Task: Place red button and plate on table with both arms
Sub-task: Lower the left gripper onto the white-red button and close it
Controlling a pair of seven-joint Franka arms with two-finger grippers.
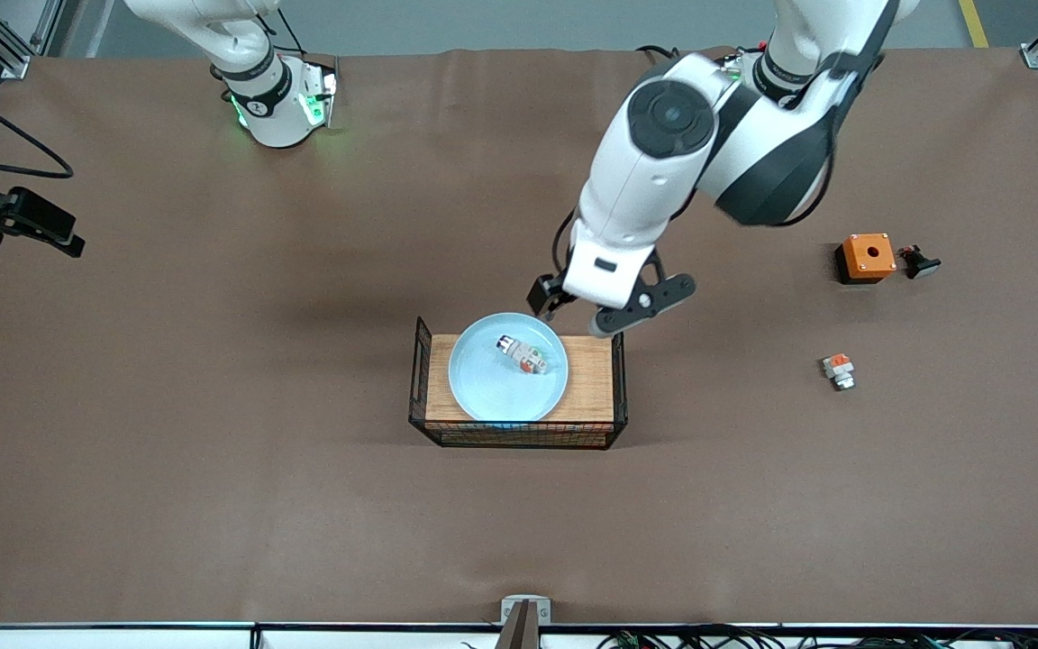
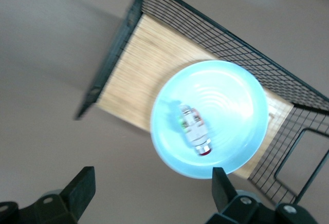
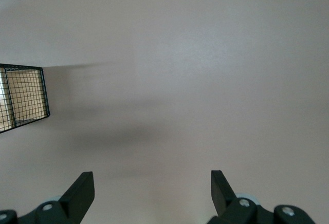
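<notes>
The pale-blue plate (image 1: 492,389) sits on a small wooden board with black wire sides (image 1: 591,379) in the middle of the brown table (image 1: 213,379). The red button (image 1: 523,354), white with an orange-red section, lies in the plate. My left gripper (image 1: 578,317) hangs open and empty above the plate's rim on the robots' side. The left wrist view shows the plate (image 2: 231,100) and the button (image 2: 194,131) past my open left gripper (image 2: 152,183). My right gripper (image 3: 149,183) is open and empty, high over bare table, with a corner of the wire side (image 3: 23,98) in view.
Toward the left arm's end of the table stand an orange box (image 1: 867,257), a black button (image 1: 920,263) beside it, and a stubby white-and-orange piece (image 1: 839,370) nearer the front camera. Black gear with a cable (image 1: 14,221) juts in at the right arm's end.
</notes>
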